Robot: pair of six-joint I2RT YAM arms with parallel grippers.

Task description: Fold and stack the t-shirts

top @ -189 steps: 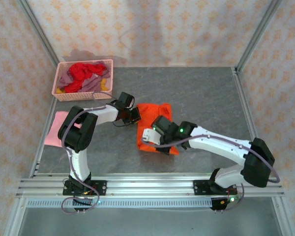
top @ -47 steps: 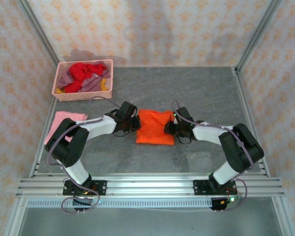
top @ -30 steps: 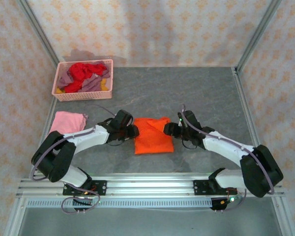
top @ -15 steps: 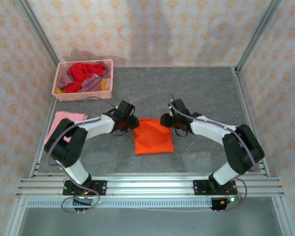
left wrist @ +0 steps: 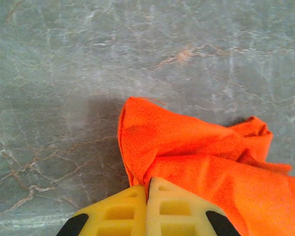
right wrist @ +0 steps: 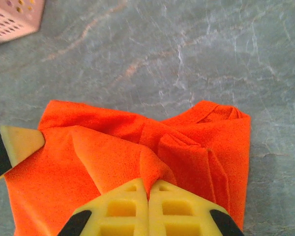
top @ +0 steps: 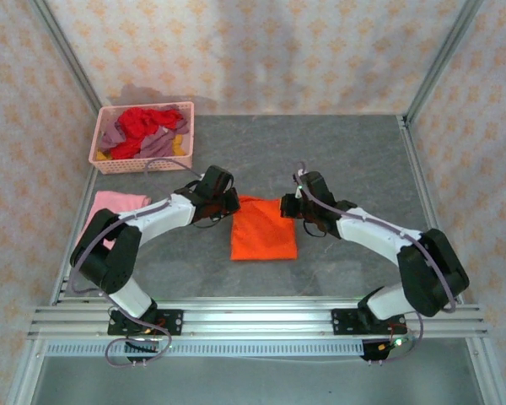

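- Grey marbled table [top: 354, 160]: both arms reach inward across it.
- Pink lattice basket [top: 140, 163], well beyond the left gripper and to its left, holds crumpled red, mauve and yellow t-shirts [top: 148, 126].
- Folded orange t-shirt [top: 263, 236] [left wrist: 196, 147] [right wrist: 113, 142] spans the gap between the two grippers. Its far edge is pinched at both corners, and its long axis appears to run from that edge back toward the arm bases.
- Pink t-shirt [top: 110, 207] lies flat, well to the left of the left gripper.
- Left gripper [top: 234, 202] [left wrist: 147, 189]: yellow fingers clamped on the orange t-shirt's left corner.
- Right gripper [top: 284, 205] [right wrist: 148, 189]: fingers pressed together on the right corner.
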